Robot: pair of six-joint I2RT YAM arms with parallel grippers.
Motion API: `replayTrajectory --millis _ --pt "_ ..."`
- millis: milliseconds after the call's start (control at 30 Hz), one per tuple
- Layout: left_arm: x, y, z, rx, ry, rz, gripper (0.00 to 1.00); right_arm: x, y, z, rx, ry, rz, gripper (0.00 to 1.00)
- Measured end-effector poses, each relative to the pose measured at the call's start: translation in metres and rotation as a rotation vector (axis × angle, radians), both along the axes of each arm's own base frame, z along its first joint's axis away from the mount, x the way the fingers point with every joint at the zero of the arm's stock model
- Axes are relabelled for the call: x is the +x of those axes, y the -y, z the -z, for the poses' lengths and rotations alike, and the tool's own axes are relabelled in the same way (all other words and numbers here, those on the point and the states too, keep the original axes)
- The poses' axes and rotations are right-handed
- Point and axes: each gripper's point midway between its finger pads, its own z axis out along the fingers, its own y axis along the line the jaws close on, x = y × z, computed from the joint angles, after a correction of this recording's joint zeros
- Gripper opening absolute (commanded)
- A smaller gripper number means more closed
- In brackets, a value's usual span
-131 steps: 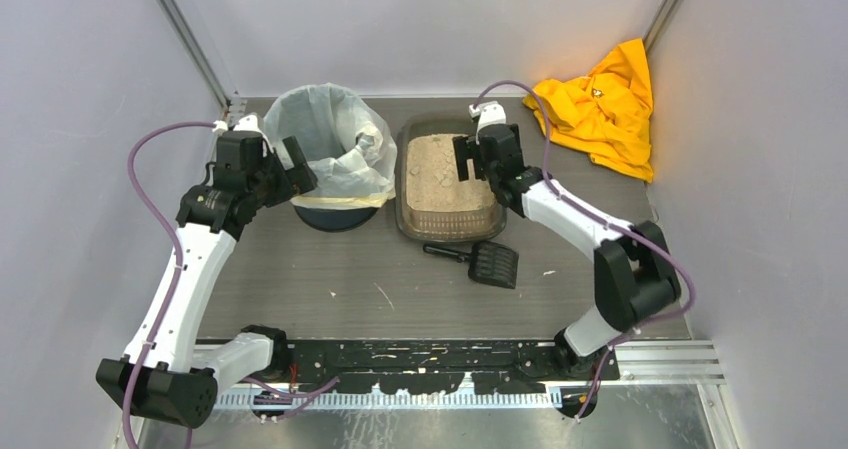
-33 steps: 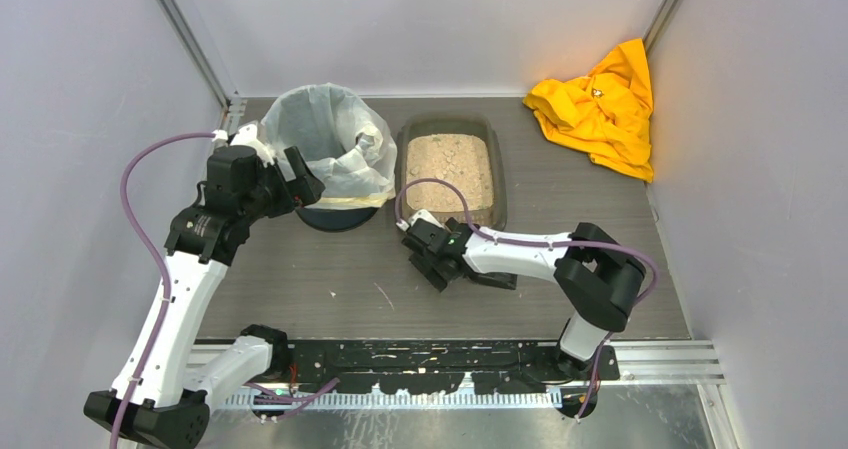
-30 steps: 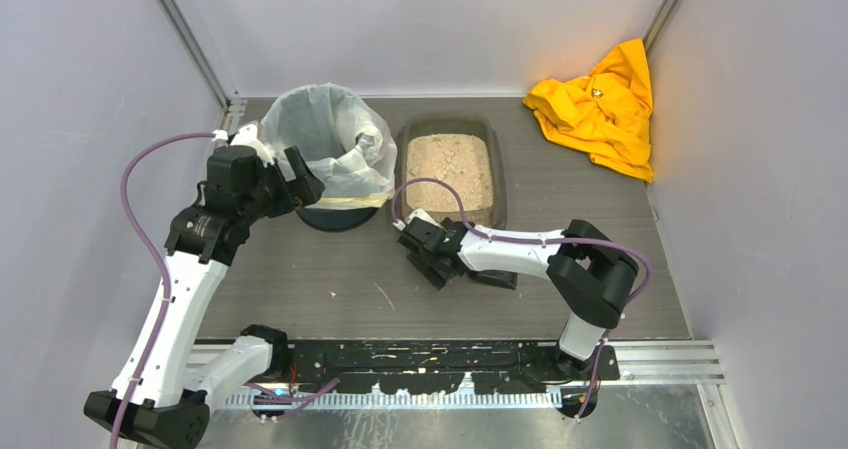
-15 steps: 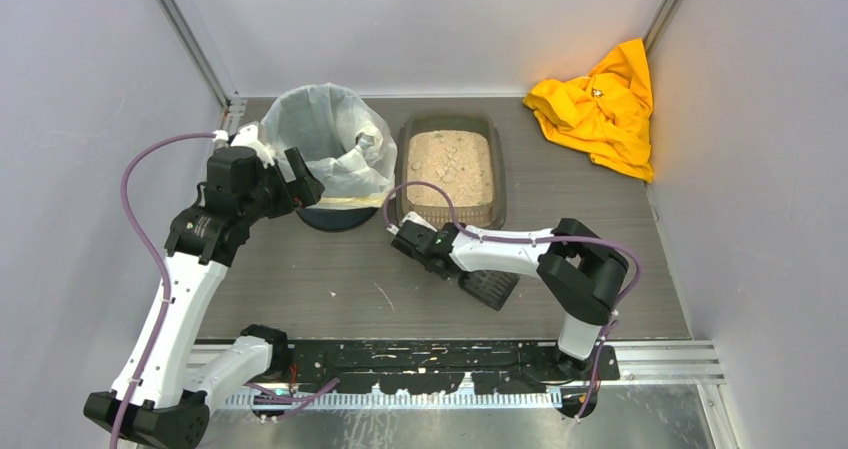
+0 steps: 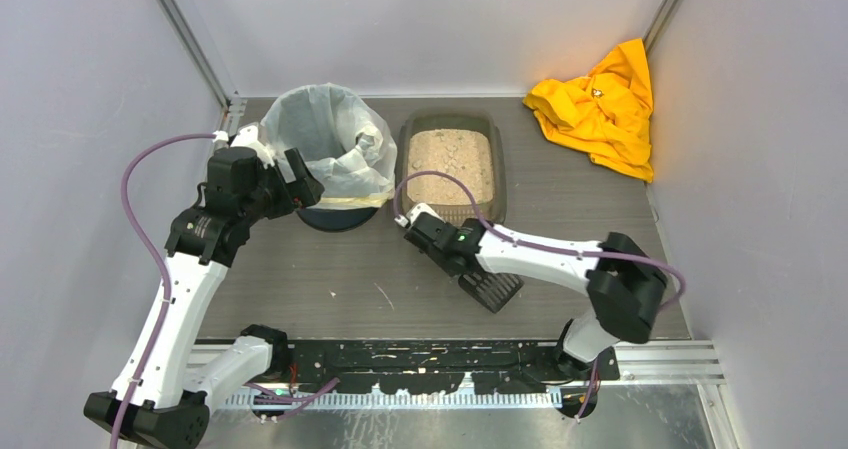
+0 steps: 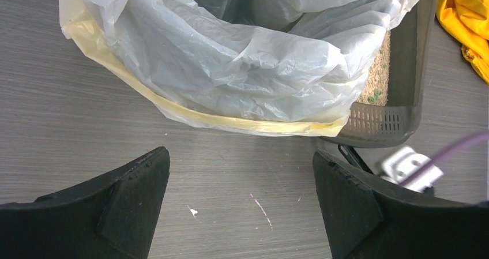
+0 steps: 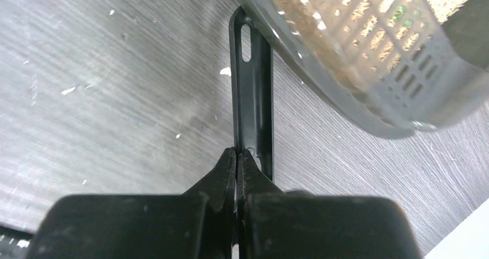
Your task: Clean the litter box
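Observation:
The litter box (image 5: 499, 174), a shallow brown-grey tray of pale granules, sits mid-table at the back; its slotted near wall (image 7: 398, 80) shows in the right wrist view and its end (image 6: 403, 80) in the left wrist view. A black slotted scoop (image 5: 492, 290) lies on the table just in front of it. My right gripper (image 5: 452, 262) is low over the scoop's handle (image 7: 252, 92) and shut (image 7: 237, 153) on its near part. My left gripper (image 5: 300, 174) hangs open (image 6: 239, 178) beside the bin, holding nothing.
A round bin with a white bag liner (image 5: 330, 144) stands left of the tray, its bag (image 6: 248, 68) across the upper half of the left wrist view. A crumpled yellow cloth (image 5: 600, 104) lies at the back right. Small white flecks dot the grey table (image 5: 350, 289).
My right arm came down from the litter box to the scoop and its jaws shut on the handle. The scoop shifted slightly toward the near edge. The left arm stayed put.

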Motion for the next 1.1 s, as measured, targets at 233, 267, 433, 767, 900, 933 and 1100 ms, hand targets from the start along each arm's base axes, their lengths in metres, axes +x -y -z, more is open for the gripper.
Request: replayTrajectory --millis 233,267,433,767,900,933,1100 --pt "0.000 0.000 0.000 0.000 0.000 -0.001 0.94 -0.010 0.004 -0.046 0.110 0.034 -0.042 0.01" --pt "0.000 0.000 0.000 0.000 0.000 0.000 0.94 -0.009 0.004 -0.051 0.125 0.048 -0.045 0.01" --pt "0.000 0.000 0.000 0.000 0.000 0.000 0.94 -0.003 0.005 -0.067 0.162 0.088 -0.056 0.01" --pt "0.000 0.001 0.000 -0.002 0.000 0.003 0.94 0.028 0.011 -0.073 0.219 0.137 0.018 0.01" --pt "-0.001 0.005 -0.001 -0.016 -0.002 0.025 0.94 0.054 0.011 -0.098 0.368 0.193 0.066 0.01" --pt "-0.001 0.007 -0.001 -0.023 -0.003 0.036 0.94 0.061 0.010 -0.107 0.416 0.206 0.077 0.01" --pt "-0.001 0.019 -0.005 -0.061 0.004 0.091 0.93 0.104 0.013 -0.151 0.652 0.268 0.130 0.01"
